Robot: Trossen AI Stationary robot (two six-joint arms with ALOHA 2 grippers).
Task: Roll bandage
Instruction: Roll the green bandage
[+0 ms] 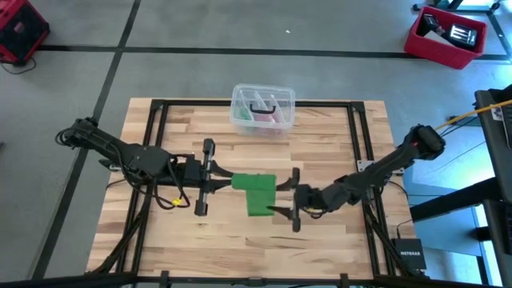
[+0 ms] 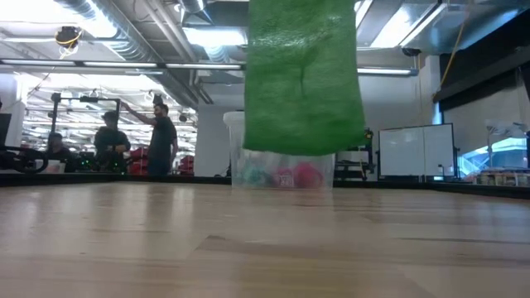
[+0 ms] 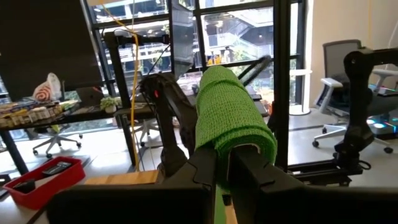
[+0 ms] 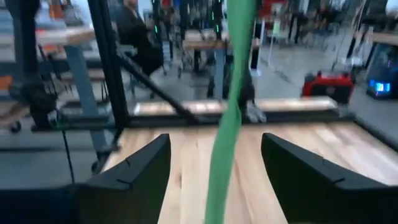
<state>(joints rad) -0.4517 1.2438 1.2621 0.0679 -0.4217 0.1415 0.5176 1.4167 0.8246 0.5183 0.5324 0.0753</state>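
Between right end effector fingers: bandage.

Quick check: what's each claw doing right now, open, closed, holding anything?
Left claw: shut on the bandage, holding it up off the table.
Right claw: open, holding nothing; the bandage hangs between its fingers.

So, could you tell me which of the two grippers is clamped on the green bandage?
The left gripper: shut on the bandage; the right gripper stands open.
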